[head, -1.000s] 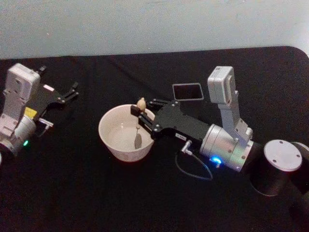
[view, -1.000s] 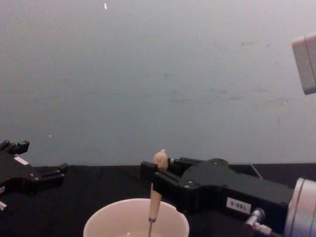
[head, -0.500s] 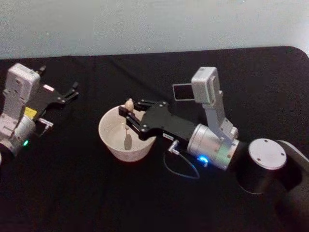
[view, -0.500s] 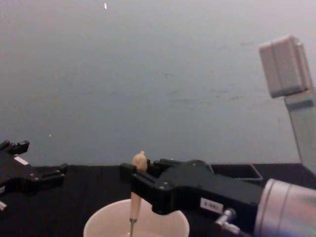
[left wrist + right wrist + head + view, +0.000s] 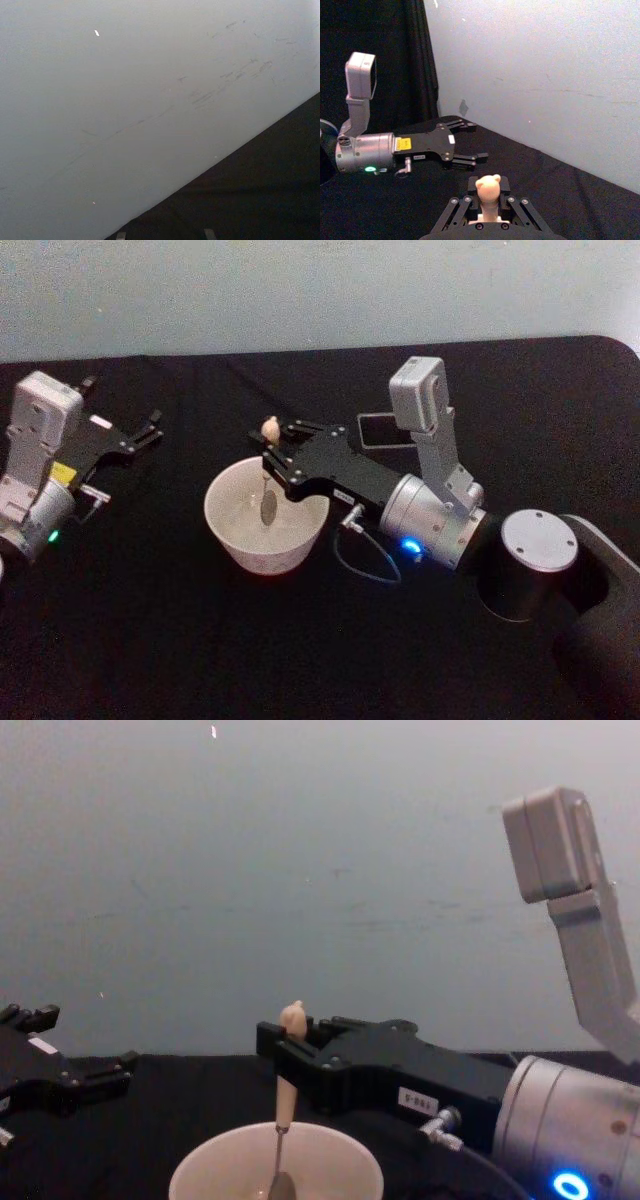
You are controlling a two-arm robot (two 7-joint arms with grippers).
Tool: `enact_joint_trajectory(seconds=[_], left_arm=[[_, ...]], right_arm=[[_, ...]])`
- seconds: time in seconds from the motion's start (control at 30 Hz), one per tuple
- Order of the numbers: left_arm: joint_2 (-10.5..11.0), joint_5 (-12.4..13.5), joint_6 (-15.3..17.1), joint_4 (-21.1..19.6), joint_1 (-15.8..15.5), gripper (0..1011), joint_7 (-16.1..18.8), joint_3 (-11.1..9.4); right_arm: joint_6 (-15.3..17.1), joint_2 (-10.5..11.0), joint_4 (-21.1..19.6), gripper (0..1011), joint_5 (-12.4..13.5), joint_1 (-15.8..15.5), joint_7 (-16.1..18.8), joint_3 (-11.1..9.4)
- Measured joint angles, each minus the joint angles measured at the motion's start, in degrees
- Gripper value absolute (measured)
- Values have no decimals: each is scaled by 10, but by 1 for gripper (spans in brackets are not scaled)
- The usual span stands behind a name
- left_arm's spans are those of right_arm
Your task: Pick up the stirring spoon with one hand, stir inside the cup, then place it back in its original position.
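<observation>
- Grip: my right fingers [image 5: 284,466] are pinched narrow on the cream-beige handle of the stirring spoon [image 5: 267,430], clamped just below its knob. The spoon hangs nearly upright.
- The spoon's lower end is inside the cup [image 5: 226,531], near the cup's centre as I look down. I cannot tell whether the metal bowl touches the cup's floor.
- My left fingers [image 5: 470,158] are spread wide and idle at the far left of the surface [image 5: 150,620], well apart from the cup.
- Risk, as I judge it: the handle is slim and I hold it near the top. If the bowl drags on the cup wall, the spoon could pivot or slide in my pinch.
- Risk: the cup looks light and stands loose. A wide sweep of the shaft against the rim could push or tip it. My fingers hover well above the rim and could clip it if I drop lower.
- Risk: the dark holder box [image 5: 375,430] lies behind my wrist on the far right, partly hidden. If the spoon has tilted in my grip, its return there could miss.
- Look of the spoon: a rounded, knobby tip, almost bear-shaped from my right wrist, on a tapering beige handle. Below that come a thin metal shaft and a small oval metal bowl.
</observation>
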State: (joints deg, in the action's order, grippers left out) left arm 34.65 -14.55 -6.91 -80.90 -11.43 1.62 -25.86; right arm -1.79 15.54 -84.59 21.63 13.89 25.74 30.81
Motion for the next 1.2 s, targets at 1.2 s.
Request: enact_joint_trajectory(seconds=[1.2], left_arm=[[0,0,0,0,0,1001,0,0]], right_arm=[[19,53,-71,221,28,-47,32,-7]])
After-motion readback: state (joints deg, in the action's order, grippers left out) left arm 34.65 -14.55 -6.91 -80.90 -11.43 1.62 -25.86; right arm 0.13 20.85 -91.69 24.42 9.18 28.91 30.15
